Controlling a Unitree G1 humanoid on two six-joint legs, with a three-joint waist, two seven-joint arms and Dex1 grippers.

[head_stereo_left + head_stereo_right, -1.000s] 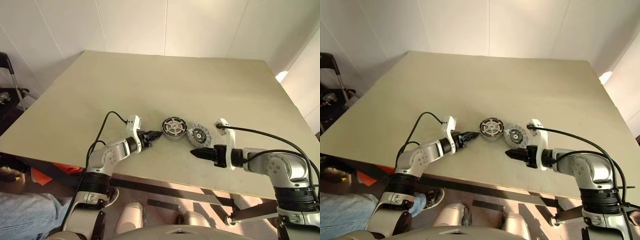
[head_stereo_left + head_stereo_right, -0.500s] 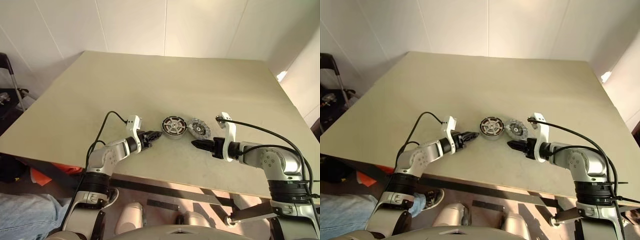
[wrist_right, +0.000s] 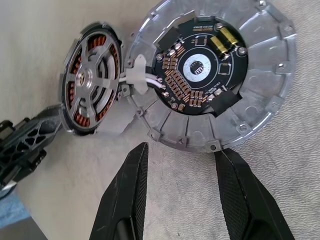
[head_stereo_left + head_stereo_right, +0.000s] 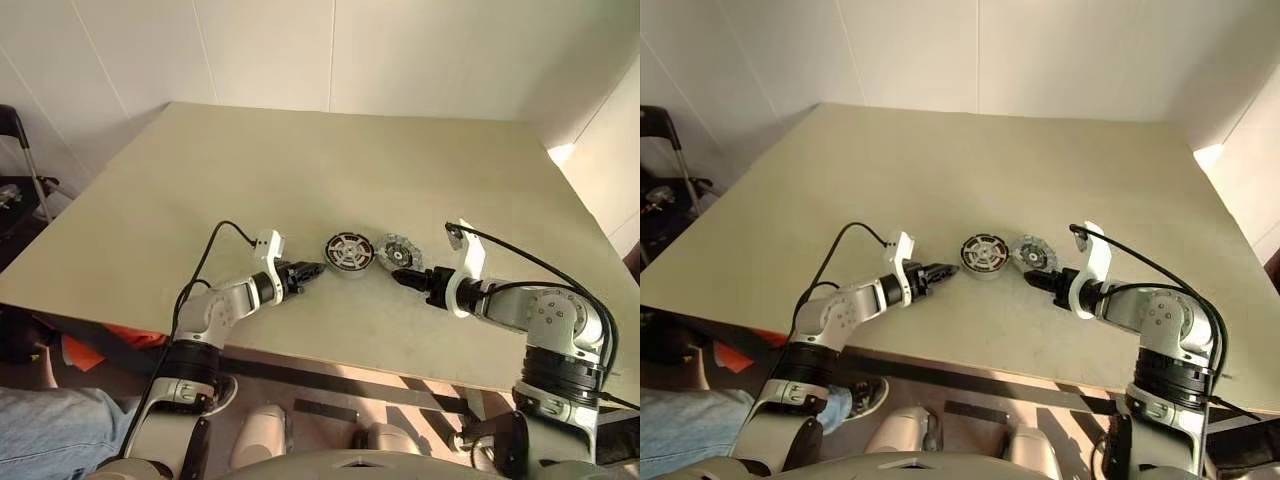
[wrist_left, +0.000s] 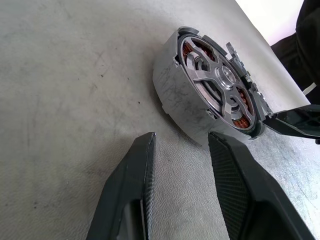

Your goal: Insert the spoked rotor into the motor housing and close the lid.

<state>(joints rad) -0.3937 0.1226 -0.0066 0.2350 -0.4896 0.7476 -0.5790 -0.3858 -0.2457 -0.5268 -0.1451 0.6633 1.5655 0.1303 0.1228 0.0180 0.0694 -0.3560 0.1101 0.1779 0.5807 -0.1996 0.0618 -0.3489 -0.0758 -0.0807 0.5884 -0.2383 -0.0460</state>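
Both end effectors, left and right, gape empty; the right could shove the lid into the housing.

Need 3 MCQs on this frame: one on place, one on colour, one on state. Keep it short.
1. Where is the lid?
A. On top of the motor housing
B. On the table beside the motor housing, on the robot's right of it
C. In the left pincer

2. What colour are the windings inside the motor housing?
A. Coppery
B. Blue
C. White

3. What state is the right pincer in?
A. Shut on the lid
B. Open, holding nothing
C. Shut on the motor housing

Answers:
1. B: the head views show the two round parts side by side on the table.
2. A: both wrist views show coppery coils between the silver spokes.
3. B: its wrist view shows spread fingers just short of the lid.
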